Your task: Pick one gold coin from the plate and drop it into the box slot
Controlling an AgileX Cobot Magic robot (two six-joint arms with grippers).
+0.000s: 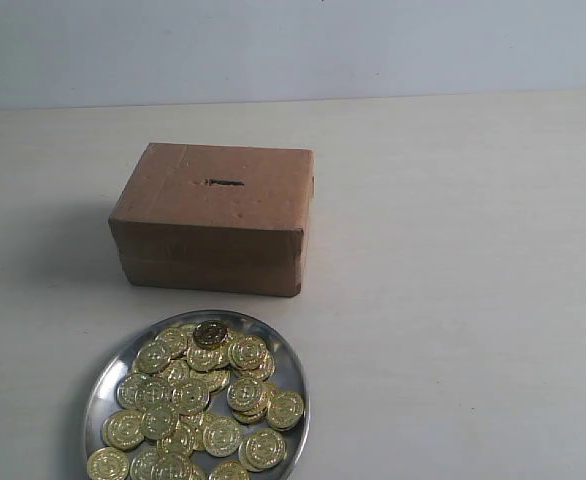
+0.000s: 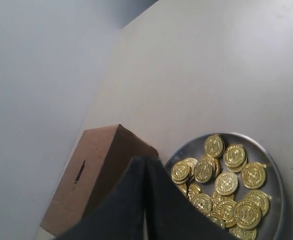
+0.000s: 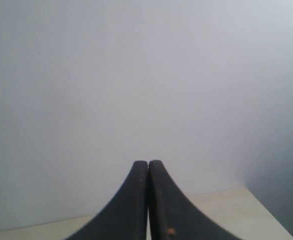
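A round silver plate (image 1: pixel 292 373) heaped with several gold coins (image 1: pixel 190 395) lies at the front of the table in the exterior view, just in front of a brown cardboard box (image 1: pixel 213 218). A short dark slot (image 1: pixel 224 183) cuts the box's top face. Neither gripper shows in the exterior view. In the left wrist view my left gripper (image 2: pixel 145 160) is shut and empty, above the gap between the box (image 2: pixel 94 172) with its slot (image 2: pixel 79 171) and the plate (image 2: pixel 276 170) of coins (image 2: pixel 227 183). My right gripper (image 3: pixel 147 163) is shut and empty, facing a pale wall.
The pale tabletop (image 1: pixel 453 250) stretches around box and plate, with a light wall (image 1: pixel 293 45) behind. In the right wrist view only a strip of table (image 3: pixel 236 205) shows below the fingers.
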